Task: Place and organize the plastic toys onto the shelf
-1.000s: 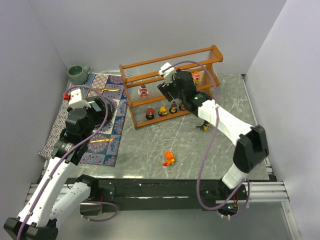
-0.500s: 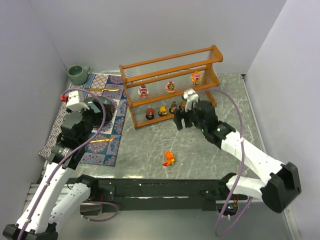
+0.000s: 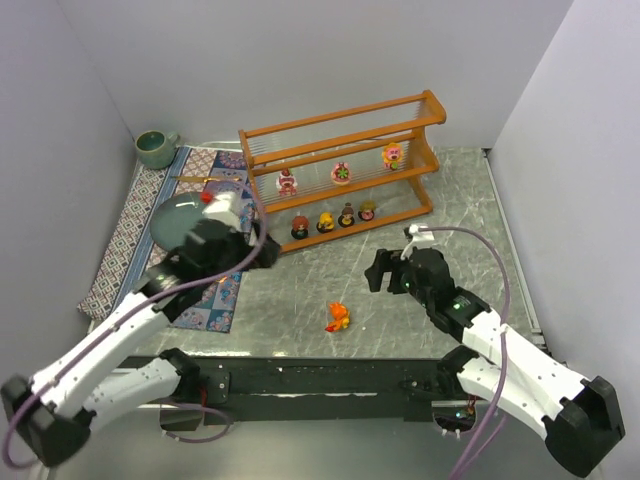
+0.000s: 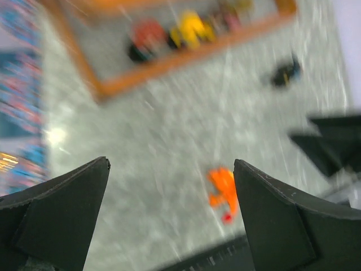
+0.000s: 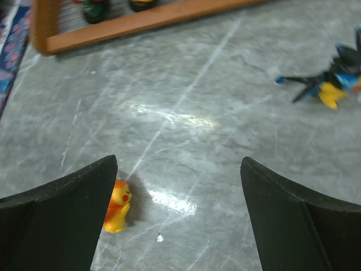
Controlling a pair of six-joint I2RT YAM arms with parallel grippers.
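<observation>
**Orange toy** (image 3: 337,318): loose on the table (image 3: 290,285), near its front edge and well apart from the shelf (image 3: 340,120). It lies between the two grippers. Its long axis cannot be told (too small).

**Right gripper** (image 3: 384,272): fingers apart, holding nothing. The toy lies to its left and back toward the bases. In the wrist view the toy (image 5: 117,213) shows just beside one finger (image 5: 62,226), partly behind it. Judged the nearer arm.

**Left gripper** (image 3: 262,254): fingers apart, holding nothing (its wrist view is blurred). The toy lies ahead and to its right, farther off.

**Black toy** (image 5: 330,79): flat on the table, long axis running across the right wrist view, off to that gripper's other side.

**Shelf**: three toys on the middle tier and four on the bottom.

**Surface**: grey marbled and glossy, judged slippery under a small figure.

**Room**: open table all round the orange toy; the mat (image 3: 120,250) is well to the left.
</observation>
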